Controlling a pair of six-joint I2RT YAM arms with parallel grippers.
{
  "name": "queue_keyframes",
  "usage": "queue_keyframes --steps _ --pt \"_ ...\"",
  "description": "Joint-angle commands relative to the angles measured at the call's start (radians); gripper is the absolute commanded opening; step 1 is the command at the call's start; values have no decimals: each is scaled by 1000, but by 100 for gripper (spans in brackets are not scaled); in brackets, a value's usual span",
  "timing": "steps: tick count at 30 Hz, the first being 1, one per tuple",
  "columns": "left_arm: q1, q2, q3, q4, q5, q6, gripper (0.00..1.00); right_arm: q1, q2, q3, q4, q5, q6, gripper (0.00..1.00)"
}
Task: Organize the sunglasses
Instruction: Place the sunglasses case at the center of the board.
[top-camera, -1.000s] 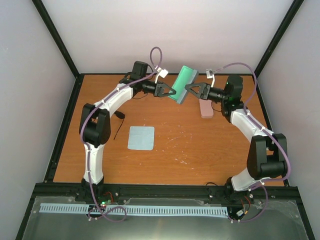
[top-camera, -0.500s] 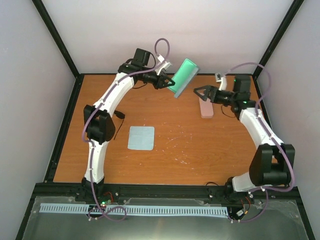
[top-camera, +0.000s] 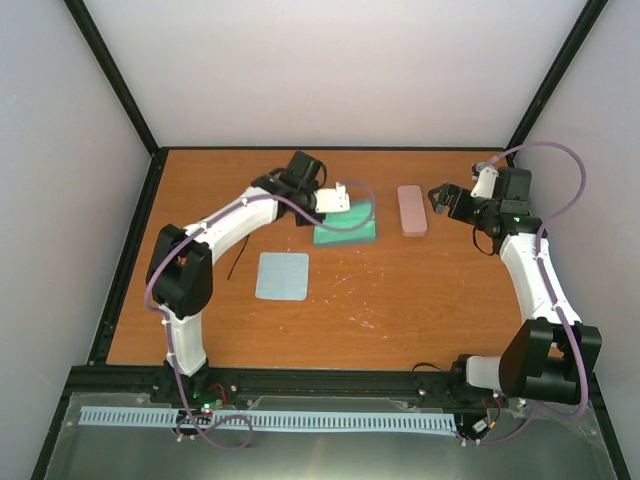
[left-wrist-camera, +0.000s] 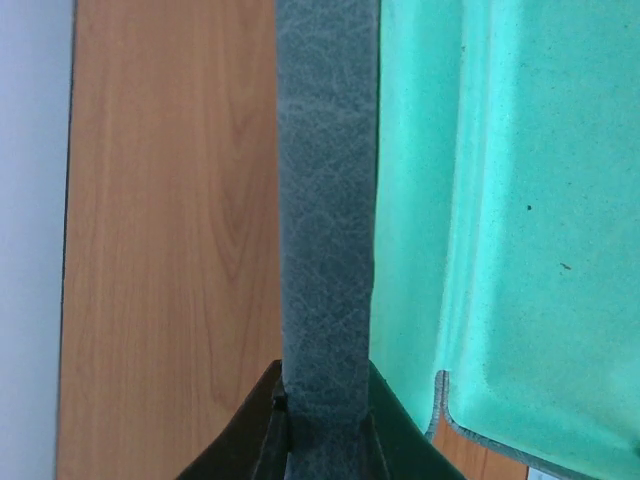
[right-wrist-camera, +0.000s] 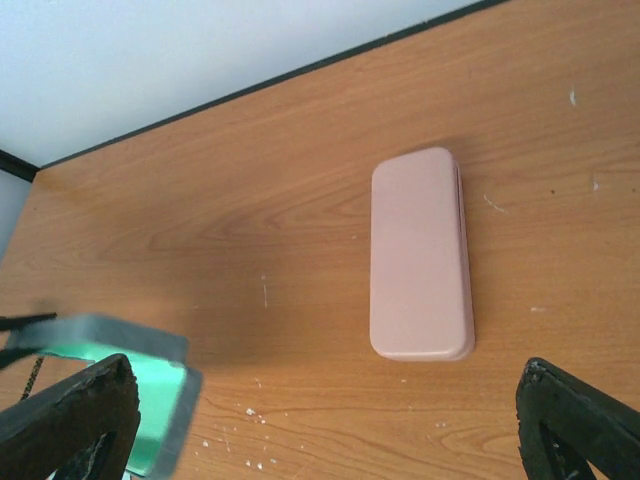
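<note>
Black sunglasses (top-camera: 234, 258) lie toward the table's (top-camera: 400, 310) left edge, nearer the left gripper (left-wrist-camera: 322, 430), pinched on the open case (top-camera: 345, 228); right gripper (top-camera: 440, 198) gapes empty

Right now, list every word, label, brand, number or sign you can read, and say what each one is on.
There is no readable text in any view.
Pink case: plain lid, no print or logo.
Open grey case: textured wall and green lining, only tiny dark specks.
Light-blue cloth: looks blank, but it is too small to rule out fine print.
</note>
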Motion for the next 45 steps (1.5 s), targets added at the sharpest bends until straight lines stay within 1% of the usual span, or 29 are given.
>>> queue_keyframes --steps 1,5,9,14,22,27,31,33,36,39,45 --pt "-63 -87 -140 305 -213 230 0 1 -6 -20 38 23 20 100" --pt "-102 -80 -213 419 -287 284 1 2 -7 -16 27 20 2 100" --pt "-109 -40 -233 488 -303 303 1 2 -16 -29 25 13 -7 100" --pt "-109 38 -161 478 -324 288 1 1 -30 -52 30 9 -14 100" --pt "-108 125 -135 464 -306 258 1 1 -34 -65 20 -5 -28 100" --pt "-109 137 -132 470 -298 253 2 1 -42 -74 15 -3 -33 100" --pt "-108 145 -133 473 -306 243 15 1 -44 -81 11 -11 -34 100" --pt "-108 137 -136 471 -306 230 35 2 -48 -85 9 -12 -33 100" --pt "-109 119 -148 476 -304 222 50 1 -52 -91 12 -13 -31 100" --pt "-109 94 -160 486 -302 218 56 1 -51 -93 13 -17 -27 100" --pt "-108 32 -156 472 -299 153 61 2 -56 -89 19 -47 -25 100"
